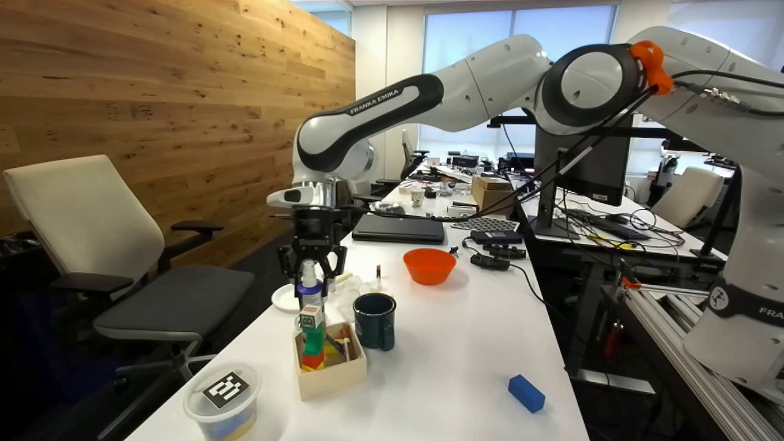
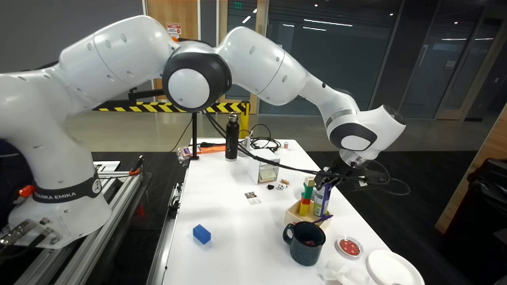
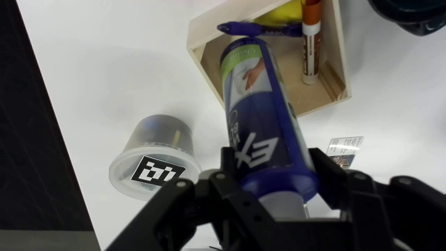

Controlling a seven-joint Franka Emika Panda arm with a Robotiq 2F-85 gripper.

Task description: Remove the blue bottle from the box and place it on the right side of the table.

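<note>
On the left of the desk (image 1: 447,355), in an exterior view, the end effector (image 3: 273,157) grips the blue bottle (image 3: 259,115) near its top. The bottle's lower end is within the box (image 1: 334,381) beside stacked blocks (image 1: 314,342). A mug (image 1: 375,321) stands just right of the box.

Arm (image 1: 505,76) arched, wrist (image 2: 372,128) bent low, tool (image 3: 273,160) pointing down with both fingers (image 3: 228,162) gripping

White table (image 1: 453,367): wooden box (image 1: 334,381) below the fingers (image 3: 327,177), dark mug (image 1: 370,323) near them but lower. Wrist view: lidded tub (image 3: 160,150) one side of fingers, printed card (image 3: 345,150) the other. Blue block (image 1: 527,394), orange bowl (image 1: 429,271) and black flask (image 2: 232,139) all well apart from fingers.
</note>
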